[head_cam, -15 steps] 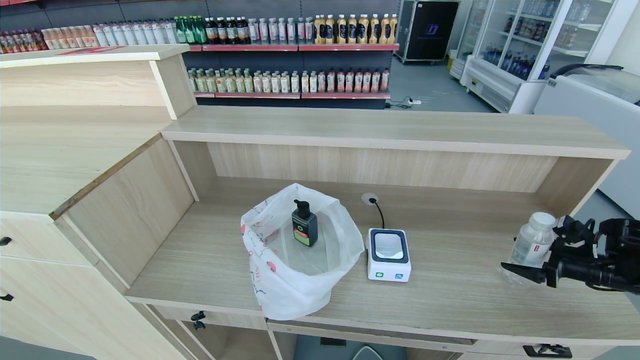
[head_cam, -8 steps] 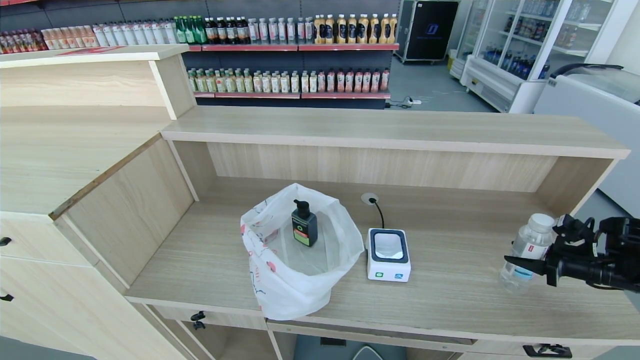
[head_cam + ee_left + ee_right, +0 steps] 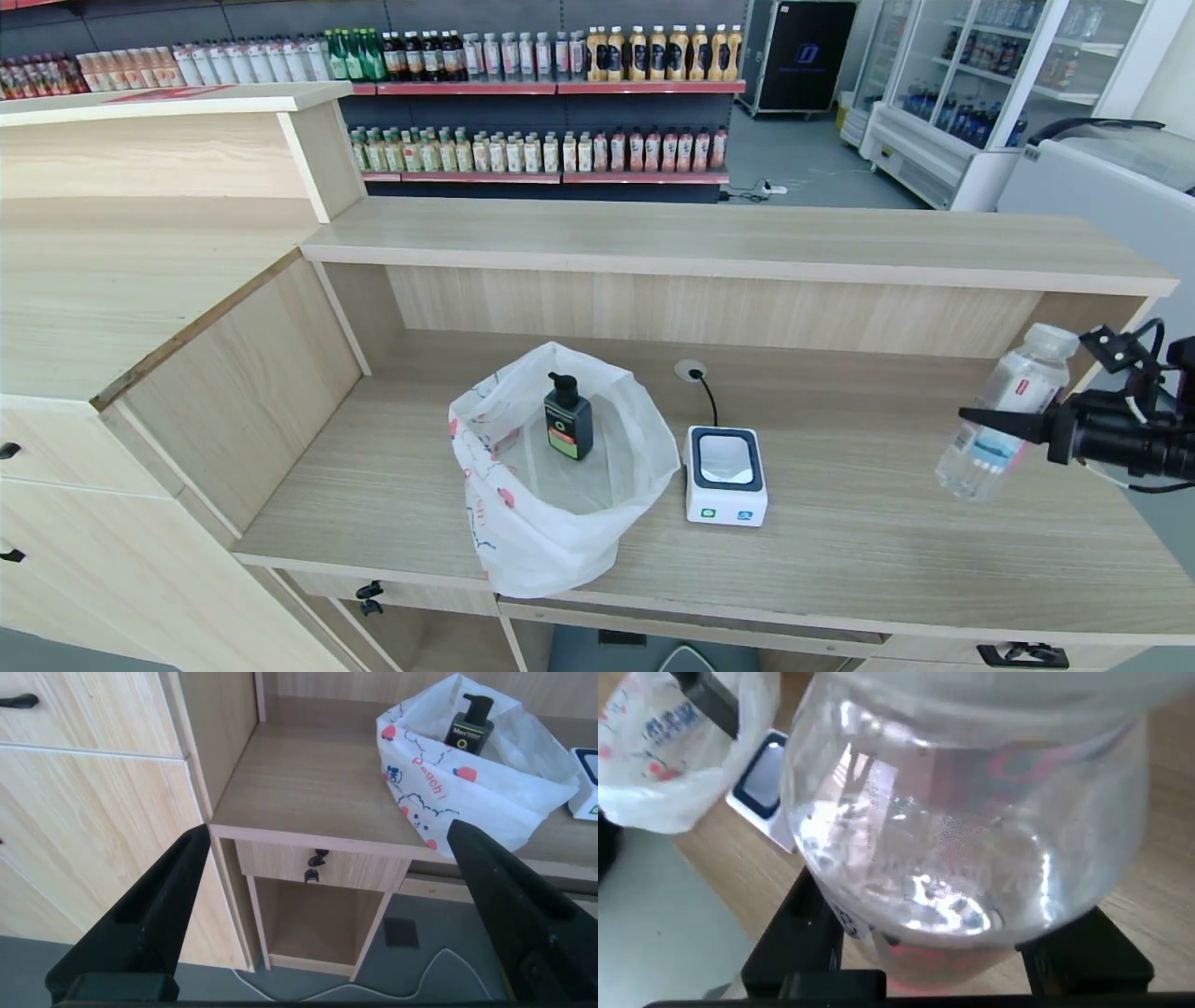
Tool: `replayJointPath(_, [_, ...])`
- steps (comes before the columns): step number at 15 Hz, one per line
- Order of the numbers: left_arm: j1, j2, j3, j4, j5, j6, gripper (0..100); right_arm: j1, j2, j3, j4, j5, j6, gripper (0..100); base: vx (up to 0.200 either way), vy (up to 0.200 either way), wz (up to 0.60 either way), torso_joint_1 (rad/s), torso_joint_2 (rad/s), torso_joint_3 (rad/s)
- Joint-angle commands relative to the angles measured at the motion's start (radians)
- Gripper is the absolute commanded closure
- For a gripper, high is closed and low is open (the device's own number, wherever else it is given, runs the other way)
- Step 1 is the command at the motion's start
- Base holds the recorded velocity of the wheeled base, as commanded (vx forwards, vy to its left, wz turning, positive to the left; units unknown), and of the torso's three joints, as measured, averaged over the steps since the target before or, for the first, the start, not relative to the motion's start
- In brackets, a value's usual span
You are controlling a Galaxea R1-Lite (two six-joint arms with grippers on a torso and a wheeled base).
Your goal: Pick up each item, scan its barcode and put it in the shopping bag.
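The right jaws are clamped on the water bottle (image 3: pixel 1027 378), held in the air over the right end of the surface (image 3: pixel 887 541), long axis tilted, cap up and right, base down-left. The scanner (image 3: pixel 726 471) lies well to its left, the shopping bag (image 3: pixel 523 523) just beyond, so this arm is nearer; the left jaws stand apart, off the surface's front-left corner.

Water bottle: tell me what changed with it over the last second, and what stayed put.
The right gripper, shut on the water bottle, raised it from standing on the counter into the air and tilted it, cap leaning right. The shopping bag with the pump bottle inside and the scanner stayed put.
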Motion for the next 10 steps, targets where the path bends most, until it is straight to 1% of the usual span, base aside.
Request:
replayJointPath(1, [0.001, 0.000, 0.000, 0.000, 0.001, 0.000, 0, 0.061, -0.174, -0.036, 0.000, 0.015, 0.157, 100, 0.000, 0.000, 0.00, 0.000, 0.00, 0.000])
replayJointPath(2, [0.001, 0.000, 0.000, 0.000, 0.001, 0.000, 0, 0.102, -0.243, -0.069, -0.001, 0.066, 0.305, 100, 0.000, 0.000, 0.00, 0.000, 0.00, 0.000])
replayJointPath(3, [0.001, 0.000, 0.000, 0.000, 0.001, 0.000, 0, 0.131, -0.280, -0.089, -0.001, 0.100, 0.357, 100, 0.000, 0.000, 0.00, 0.000, 0.00, 0.000])
replayJointPath(5, [0.001, 0.000, 0.000, 0.000, 0.001, 0.000, 0, 0.180, -0.355, -0.086, -0.006, 0.166, 0.366, 100, 0.000, 0.000, 0.00, 0.000, 0.00, 0.000])
replayJointPath(6, [0.001, 0.000, 0.000, 0.000, 0.001, 0.000, 0, 0.191, -0.378, -0.079, -0.006, 0.198, 0.363, 100, 0.000, 0.000, 0.00, 0.000, 0.00, 0.000])
replayJointPath(7, [0.001, 0.000, 0.000, 0.000, 0.001, 0.000, 0, 0.231, -0.427, -0.061, -0.006, 0.228, 0.340, 100, 0.000, 0.000, 0.00, 0.000, 0.00, 0.000])
replayJointPath(10, [0.001, 0.000, 0.000, 0.000, 0.001, 0.000, 0, 0.331, -0.547, -0.047, 0.003, 0.232, 0.345, 100, 0.000, 0.000, 0.00, 0.000, 0.00, 0.000])
